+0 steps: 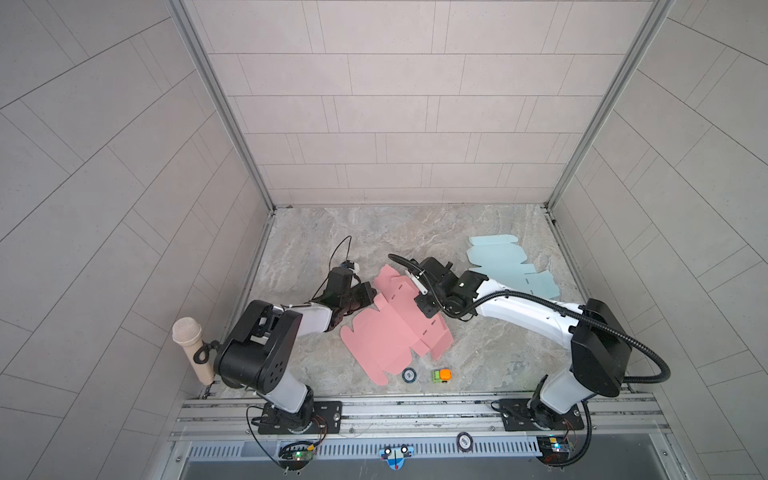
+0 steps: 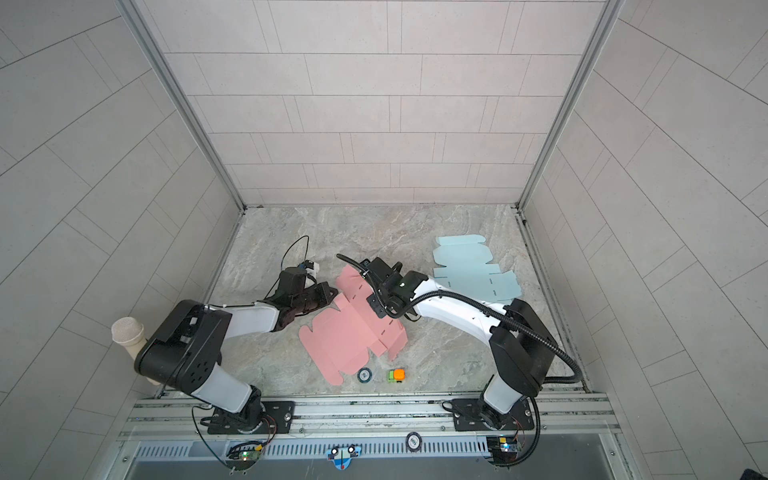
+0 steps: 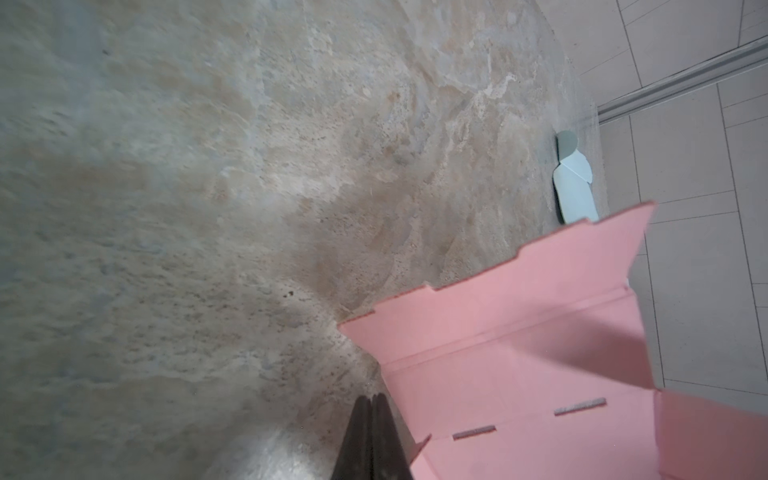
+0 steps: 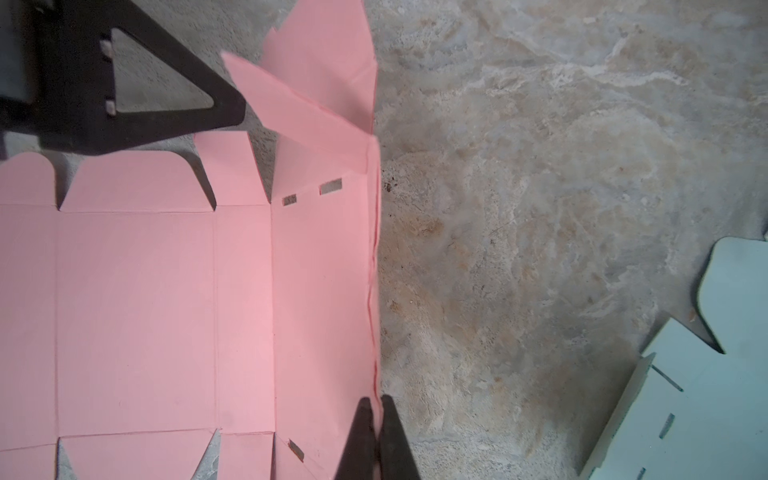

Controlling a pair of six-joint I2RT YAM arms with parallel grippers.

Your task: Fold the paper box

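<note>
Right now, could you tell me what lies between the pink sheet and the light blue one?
Only bare table between the pink sheet and the light blue sheet, shown in the right wrist view.

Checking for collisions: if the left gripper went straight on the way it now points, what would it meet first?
Most likely the raised side flap of the pink cardboard box blank, just beyond the shut left gripper. How much depth lies between them is unclear.

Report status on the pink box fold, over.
Right gripper shut on the pink box sheet, end panel raised. Left gripper shut, empty, beside a side flap. Disc and toy block at its near edge; blue sheet well clear.
</note>
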